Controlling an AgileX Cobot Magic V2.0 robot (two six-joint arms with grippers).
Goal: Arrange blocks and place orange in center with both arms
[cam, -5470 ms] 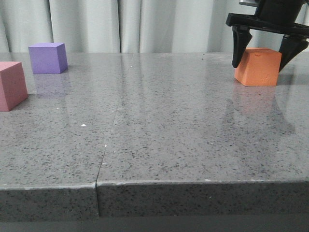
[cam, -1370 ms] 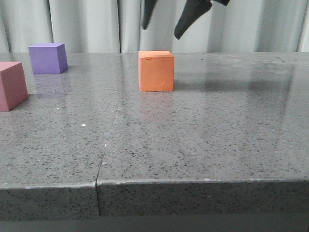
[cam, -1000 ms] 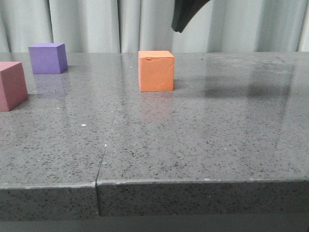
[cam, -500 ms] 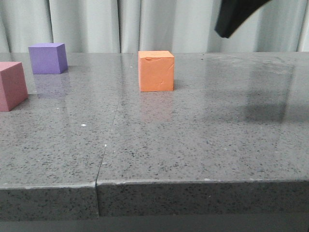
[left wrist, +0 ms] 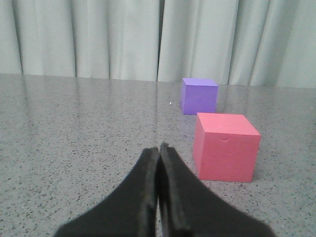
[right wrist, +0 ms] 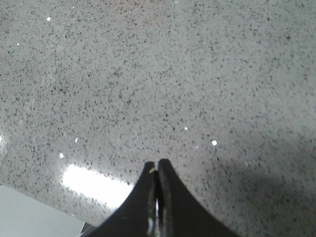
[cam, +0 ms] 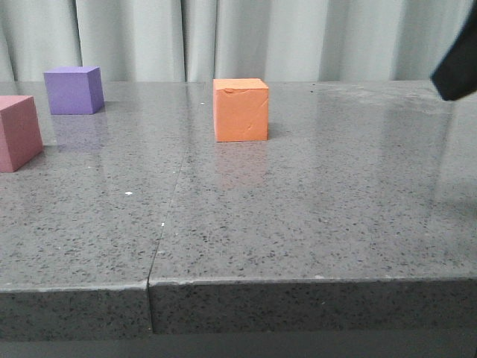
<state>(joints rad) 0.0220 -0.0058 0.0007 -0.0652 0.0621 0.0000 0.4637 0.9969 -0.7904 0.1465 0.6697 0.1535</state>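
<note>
The left claw [left wrist: 159, 148] is clenched on nothing, low over the counter [cam: 298, 216], with the pink block [left wrist: 224, 146] just beside it at two o'clock and the purple block [left wrist: 198, 96] beyond. The right claw [right wrist: 157, 163] is likewise clenched and empty, above bare counter. The orange block [cam: 241, 110] stands free near the counter's middle. The left claw should spread wide, straddle the pink block squarely, and set it down beside the orange one without nudging it.
</note>
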